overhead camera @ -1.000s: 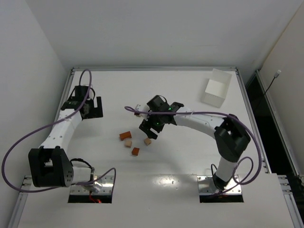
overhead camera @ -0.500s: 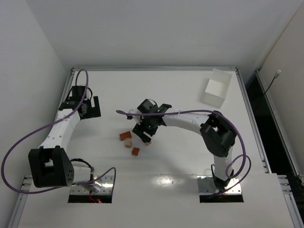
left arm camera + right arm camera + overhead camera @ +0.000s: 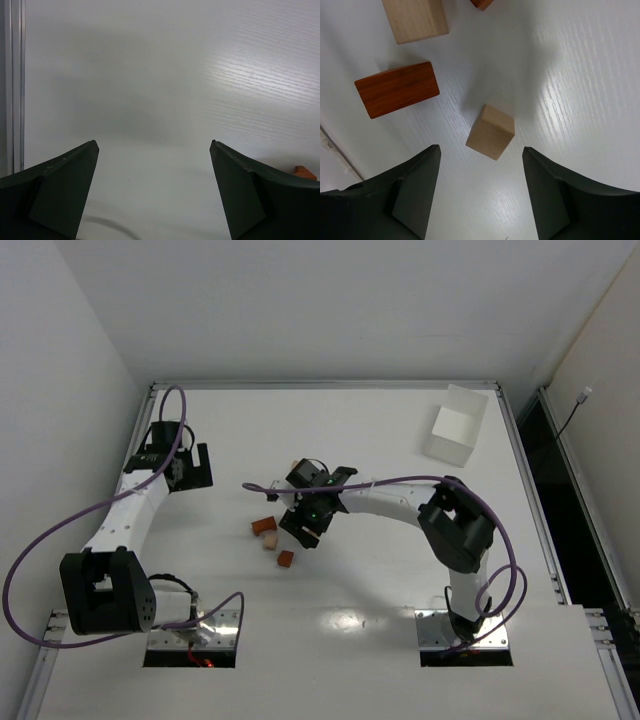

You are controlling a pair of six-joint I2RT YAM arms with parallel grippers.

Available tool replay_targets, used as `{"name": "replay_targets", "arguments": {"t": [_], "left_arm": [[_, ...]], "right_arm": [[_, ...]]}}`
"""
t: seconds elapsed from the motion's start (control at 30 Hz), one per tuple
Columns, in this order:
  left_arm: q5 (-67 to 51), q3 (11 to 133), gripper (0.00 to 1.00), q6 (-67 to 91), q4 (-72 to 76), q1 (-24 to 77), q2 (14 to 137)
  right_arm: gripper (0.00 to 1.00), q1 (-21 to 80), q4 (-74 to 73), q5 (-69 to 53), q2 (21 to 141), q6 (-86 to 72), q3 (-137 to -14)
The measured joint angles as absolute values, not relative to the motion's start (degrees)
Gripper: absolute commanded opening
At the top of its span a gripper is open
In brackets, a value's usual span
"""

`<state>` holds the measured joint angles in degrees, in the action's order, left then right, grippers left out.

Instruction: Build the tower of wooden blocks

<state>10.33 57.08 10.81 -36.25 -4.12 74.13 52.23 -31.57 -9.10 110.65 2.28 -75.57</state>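
Loose wood blocks lie mid-table: a reddish bar (image 3: 263,526), a pale tan cube (image 3: 270,541) and a reddish cube (image 3: 286,559). My right gripper (image 3: 304,528) hangs low just right of them, open. In the right wrist view a small tan cube (image 3: 490,132) sits on the table at the tips of my open right gripper (image 3: 481,148), touching neither finger. Beyond it lie a reddish bar (image 3: 397,89) and a tan block (image 3: 416,19). My left gripper (image 3: 192,471) stands open and empty (image 3: 154,143) over bare table at the far left. The wood block tower shows in no view.
A white rectangular box (image 3: 456,424) stands at the back right corner. A metal rail (image 3: 148,430) edges the table close to the left gripper. A sliver of an orange block (image 3: 305,171) peeks past the left gripper's right finger.
My right gripper has moved left and toward the near side, coming down over the tan cube beside the other blocks, its jaws a little narrower. The left arm shifted only slightly.
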Motion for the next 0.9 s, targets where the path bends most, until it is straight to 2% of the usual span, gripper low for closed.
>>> {"name": "replay_targets", "arguments": {"t": [0.1, 0.37, 0.4, 0.43, 0.47, 0.57, 0.6, 0.9], "left_arm": [[10.3, 56.8, 0.93, 10.8, -36.0, -4.2, 74.1], [9.9, 56.8, 0.93, 10.8, -35.9, -4.3, 74.1], [9.9, 56.8, 0.93, 10.8, -35.9, -4.3, 74.1], [9.8, 56.8, 0.93, 10.8, -35.8, -4.4, 74.1], [9.8, 56.8, 0.93, 10.8, -35.8, -4.4, 74.1], [9.7, 56.7, 0.93, 10.8, -35.8, -4.5, 74.1], [9.7, 56.7, 0.93, 10.8, -35.7, -4.5, 74.1], [7.6, 54.5, 0.93, 10.5, -35.1, -4.6, 74.1]], "right_arm": [[0.57, 52.2, -31.6, -9.0, 110.7, 2.0, -75.6], [0.55, 52.1, -31.6, -8.9, 113.3, 1.4, -75.6], [0.52, 52.1, -31.6, -8.9, 113.7, 1.4, -75.6], [0.47, 52.1, -31.7, -8.9, 114.1, 1.3, -75.6], [0.35, 52.1, -31.7, -8.9, 114.4, 1.2, -75.6], [0.14, 52.1, -31.6, -8.3, 114.5, 0.9, -75.6], [0.0, 52.1, -31.5, -8.0, 114.5, 0.5, -75.6], [0.0, 50.5, -31.8, -1.5, 112.5, 1.3, -75.9]]}}
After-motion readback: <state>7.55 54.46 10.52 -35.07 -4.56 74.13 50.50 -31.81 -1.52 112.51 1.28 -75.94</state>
